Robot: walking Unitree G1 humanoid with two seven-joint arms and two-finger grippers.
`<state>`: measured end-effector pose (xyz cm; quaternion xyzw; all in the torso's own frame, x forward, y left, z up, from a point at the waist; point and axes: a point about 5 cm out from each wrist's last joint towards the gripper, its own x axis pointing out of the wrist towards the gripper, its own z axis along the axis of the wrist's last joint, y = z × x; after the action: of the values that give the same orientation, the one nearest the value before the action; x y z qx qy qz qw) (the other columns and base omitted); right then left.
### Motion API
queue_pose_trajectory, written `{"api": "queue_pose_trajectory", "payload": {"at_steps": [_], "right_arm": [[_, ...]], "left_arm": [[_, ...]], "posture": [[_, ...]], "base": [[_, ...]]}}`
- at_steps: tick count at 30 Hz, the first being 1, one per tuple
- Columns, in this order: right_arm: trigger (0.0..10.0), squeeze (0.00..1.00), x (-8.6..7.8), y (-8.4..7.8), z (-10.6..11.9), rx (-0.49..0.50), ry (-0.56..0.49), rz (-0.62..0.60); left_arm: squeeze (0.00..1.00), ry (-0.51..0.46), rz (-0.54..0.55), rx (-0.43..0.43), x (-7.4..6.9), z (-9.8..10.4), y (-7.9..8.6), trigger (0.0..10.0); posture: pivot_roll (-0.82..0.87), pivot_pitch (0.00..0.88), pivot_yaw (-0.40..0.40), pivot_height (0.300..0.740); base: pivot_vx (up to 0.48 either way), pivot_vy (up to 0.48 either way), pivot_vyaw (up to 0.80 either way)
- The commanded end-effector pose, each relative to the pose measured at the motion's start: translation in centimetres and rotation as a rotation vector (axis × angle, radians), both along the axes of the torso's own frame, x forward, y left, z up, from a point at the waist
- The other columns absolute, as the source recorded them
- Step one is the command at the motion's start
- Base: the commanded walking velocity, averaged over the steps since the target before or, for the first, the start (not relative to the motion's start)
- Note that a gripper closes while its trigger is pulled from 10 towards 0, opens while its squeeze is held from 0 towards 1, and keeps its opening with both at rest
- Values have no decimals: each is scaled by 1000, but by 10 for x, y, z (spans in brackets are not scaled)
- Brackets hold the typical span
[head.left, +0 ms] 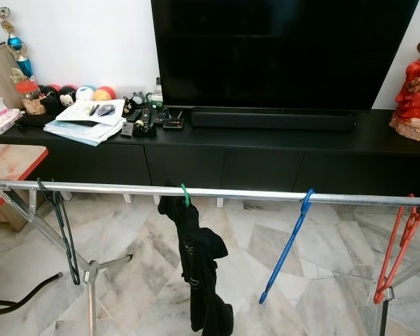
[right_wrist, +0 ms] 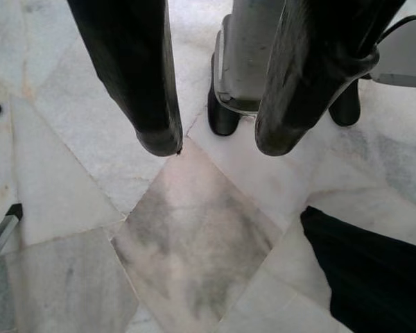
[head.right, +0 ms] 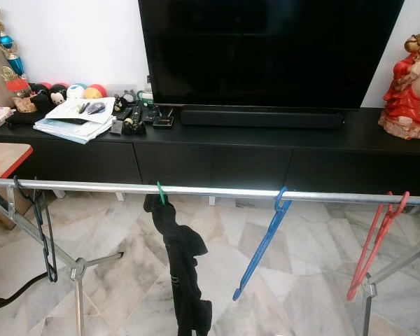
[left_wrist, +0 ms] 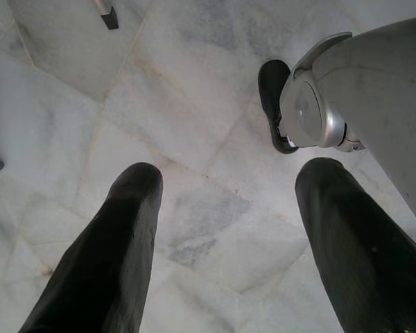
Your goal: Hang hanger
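Observation:
A silver clothes rail (head.left: 126, 189) runs across in front of me. Several hangers hang on it: a dark one (head.left: 64, 234) at the left, a green hook (head.left: 185, 194) carrying a black garment (head.left: 203, 273), a blue hanger (head.left: 287, 245) and a red hanger (head.left: 399, 248) at the right end. My left gripper (left_wrist: 229, 173) hangs down over the marble floor, open, with nothing between its fingers (left_wrist: 118, 243). Also pointing at the floor is my right gripper (right_wrist: 218, 142), open and empty, near my own foot (right_wrist: 225, 111).
Behind the rail stands a long black TV cabinet (head.left: 266, 157) with a big television (head.left: 280, 49), a soundbar (head.left: 273, 119), papers (head.left: 84, 122) and a red statue (head.left: 413, 91). A pink-topped table (head.left: 7, 161) is at the left. Rack legs (head.left: 91, 280) stand on the floor. Black cloth (right_wrist: 367, 270) lies by my right gripper.

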<state>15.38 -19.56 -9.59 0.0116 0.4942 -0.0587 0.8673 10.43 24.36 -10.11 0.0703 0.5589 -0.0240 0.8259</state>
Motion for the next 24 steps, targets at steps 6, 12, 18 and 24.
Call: {"api": "queue_pose_trajectory", "payload": {"at_steps": [6,12,18,24], "right_arm": [[10000,0,-5,-4,-2,-12,18,20],[10000,0,-7,-3,-2,-8,23,16],[10000,1000,-9,-2,-3,0,26,22],[10000,1000,-13,-3,-4,-5,35,22]], "left_arm": [[0,1,3,-1,-1,-1,-1,10000],[0,2,3,-1,-2,-1,0,10000],[0,4,2,0,-2,0,0,10000],[0,5,1,0,-2,0,0,10000]], "posture": [[66,0,25,740],[67,0,28,740],[67,0,30,740],[69,0,32,740]], "base": [[-121,0,0],[-242,0,0],[-246,0,0],[-244,0,0]]}}
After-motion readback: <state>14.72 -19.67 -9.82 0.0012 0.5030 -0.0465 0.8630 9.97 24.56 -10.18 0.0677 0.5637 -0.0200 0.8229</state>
